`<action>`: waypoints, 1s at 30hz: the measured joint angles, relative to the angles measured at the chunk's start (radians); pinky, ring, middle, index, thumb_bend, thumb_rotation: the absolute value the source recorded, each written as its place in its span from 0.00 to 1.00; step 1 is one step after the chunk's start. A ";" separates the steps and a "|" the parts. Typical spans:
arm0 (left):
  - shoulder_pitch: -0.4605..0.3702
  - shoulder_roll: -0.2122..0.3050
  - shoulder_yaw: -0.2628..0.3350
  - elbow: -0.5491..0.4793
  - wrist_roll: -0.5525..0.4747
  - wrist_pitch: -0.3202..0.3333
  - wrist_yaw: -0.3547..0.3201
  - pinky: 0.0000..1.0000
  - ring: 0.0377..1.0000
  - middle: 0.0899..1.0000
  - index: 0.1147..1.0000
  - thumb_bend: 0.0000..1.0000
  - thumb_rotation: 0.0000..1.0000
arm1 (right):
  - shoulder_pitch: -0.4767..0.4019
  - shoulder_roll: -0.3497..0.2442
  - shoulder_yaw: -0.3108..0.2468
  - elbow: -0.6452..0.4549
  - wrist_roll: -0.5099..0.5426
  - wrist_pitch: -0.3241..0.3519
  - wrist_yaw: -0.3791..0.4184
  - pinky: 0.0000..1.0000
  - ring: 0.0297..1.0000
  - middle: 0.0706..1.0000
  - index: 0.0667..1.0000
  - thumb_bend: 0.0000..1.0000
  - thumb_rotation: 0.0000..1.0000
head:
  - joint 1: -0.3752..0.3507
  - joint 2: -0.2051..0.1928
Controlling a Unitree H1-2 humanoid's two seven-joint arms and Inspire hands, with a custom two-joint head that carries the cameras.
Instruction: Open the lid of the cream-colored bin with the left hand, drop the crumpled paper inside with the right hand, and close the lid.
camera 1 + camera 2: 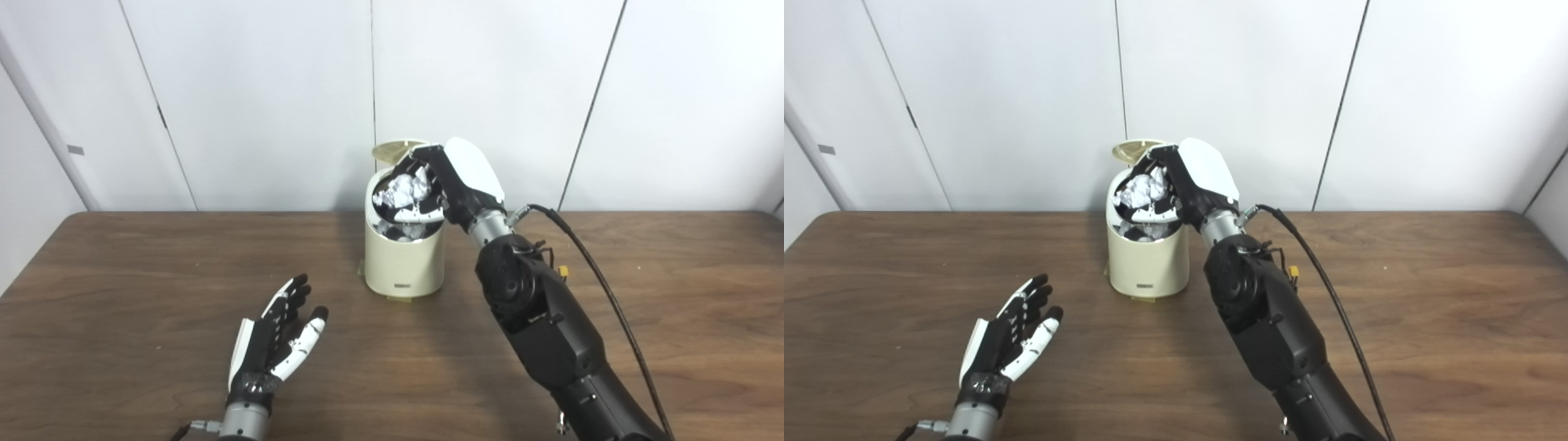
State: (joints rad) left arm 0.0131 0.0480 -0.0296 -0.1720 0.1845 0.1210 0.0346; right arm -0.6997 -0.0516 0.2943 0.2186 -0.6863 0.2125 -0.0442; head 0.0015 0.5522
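Standing at frame centre on the brown worktop (122, 294): cream-colored bin (404, 260), lid (395, 149) raised. Right hand (450, 184) over its mouth, fingers clasping crumpled paper (405, 190). Left hand (278, 334), lower left, fingers spread, holding nothing, well apart from bin.

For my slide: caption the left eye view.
Right robot hand holds paper over the open bin; left robot hand open above the table.

Bright, even overhead light, no glare. Soft shadows on the surface (122, 275) under the bin (404, 263) and right arm (545, 331). Slightly soft focus, mild edge distortion.
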 measured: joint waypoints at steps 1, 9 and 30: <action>0.000 0.000 0.000 0.000 0.001 0.000 0.000 0.92 0.90 0.88 0.94 0.54 0.50 | -0.001 0.001 0.000 0.003 0.000 -0.003 -0.003 0.31 0.37 0.47 0.48 0.49 0.00 | 0.000 0.000; 0.002 0.000 0.000 -0.001 0.005 0.000 0.000 0.92 0.90 0.88 0.93 0.54 0.49 | -0.002 0.001 -0.001 0.024 0.010 -0.023 -0.024 0.33 0.38 0.47 0.47 0.50 0.00 | 0.002 0.005; 0.005 -0.003 0.000 -0.005 0.013 0.000 0.001 0.92 0.92 0.90 0.93 0.54 0.51 | -0.014 -0.025 0.035 0.014 0.006 0.000 0.066 0.50 0.56 0.63 0.62 0.84 0.03 | 0.003 0.005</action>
State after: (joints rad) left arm 0.0185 0.0446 -0.0292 -0.1774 0.1974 0.1210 0.0352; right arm -0.7139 -0.0771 0.3297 0.2331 -0.6798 0.2124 0.0213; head 0.0046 0.5568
